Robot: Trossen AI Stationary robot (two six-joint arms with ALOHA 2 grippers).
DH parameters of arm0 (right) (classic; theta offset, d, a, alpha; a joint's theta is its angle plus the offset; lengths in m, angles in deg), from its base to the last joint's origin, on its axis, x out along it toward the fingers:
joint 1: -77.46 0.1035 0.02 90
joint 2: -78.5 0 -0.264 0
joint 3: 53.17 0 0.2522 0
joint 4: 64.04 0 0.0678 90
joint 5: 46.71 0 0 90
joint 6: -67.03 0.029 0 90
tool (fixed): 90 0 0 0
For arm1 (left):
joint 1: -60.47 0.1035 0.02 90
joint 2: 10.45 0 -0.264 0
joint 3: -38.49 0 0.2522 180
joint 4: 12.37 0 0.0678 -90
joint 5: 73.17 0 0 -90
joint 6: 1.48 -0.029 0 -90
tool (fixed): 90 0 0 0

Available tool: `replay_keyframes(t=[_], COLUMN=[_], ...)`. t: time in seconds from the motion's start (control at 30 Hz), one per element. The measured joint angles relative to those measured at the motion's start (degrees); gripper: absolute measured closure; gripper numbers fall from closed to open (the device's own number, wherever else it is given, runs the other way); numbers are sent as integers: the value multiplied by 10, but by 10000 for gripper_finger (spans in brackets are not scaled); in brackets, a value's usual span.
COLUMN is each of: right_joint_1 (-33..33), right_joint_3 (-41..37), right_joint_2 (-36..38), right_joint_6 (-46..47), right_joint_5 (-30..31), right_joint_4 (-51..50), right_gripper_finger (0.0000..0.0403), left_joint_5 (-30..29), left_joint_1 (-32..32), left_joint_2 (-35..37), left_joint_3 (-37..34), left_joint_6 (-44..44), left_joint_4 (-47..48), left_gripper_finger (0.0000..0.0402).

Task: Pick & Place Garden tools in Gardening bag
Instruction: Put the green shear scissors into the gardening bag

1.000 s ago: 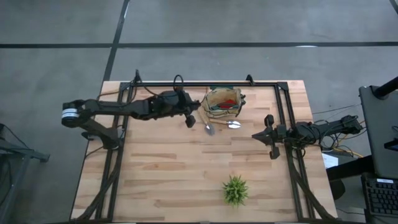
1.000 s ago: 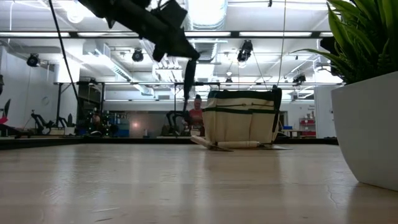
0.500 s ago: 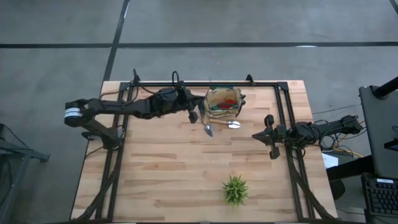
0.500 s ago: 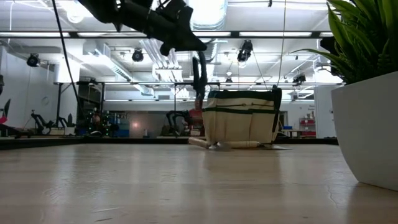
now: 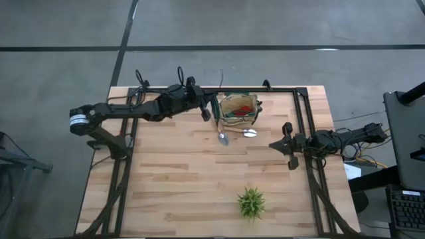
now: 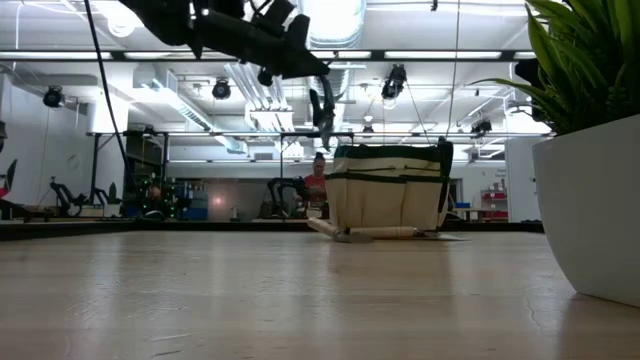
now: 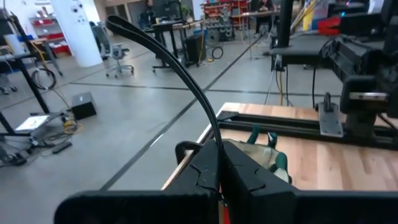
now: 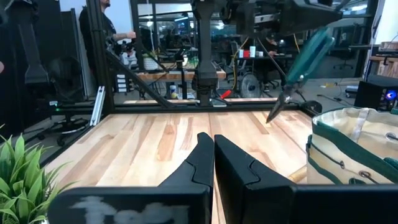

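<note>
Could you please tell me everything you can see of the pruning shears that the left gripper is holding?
The pruning shears have teal-green handles and dark pointed blades. The shut left gripper holds them by the thin black strap at the end of the handles, clear of the table, blades angled down, just beside the gardening bag. Nothing else touches them.
</note>
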Motion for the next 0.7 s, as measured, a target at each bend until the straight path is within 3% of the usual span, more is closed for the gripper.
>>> replay_keyframes(t=[0.37, 0.7], right_joint_1=[0, 0], right_joint_3=[0, 0], right_joint_2=[0, -1], right_joint_6=[0, 1], right_joint_5=[0, 0], right_joint_4=[0, 0], right_gripper_finger=[394, 394], left_joint_5=[28, 51], left_joint_1=[7, 7], left_joint_2=[-27, -94], left_joint_3=[6, 69], left_joint_6=[11, -1], left_joint_4=[-35, -42], left_gripper_finger=[395, 395])
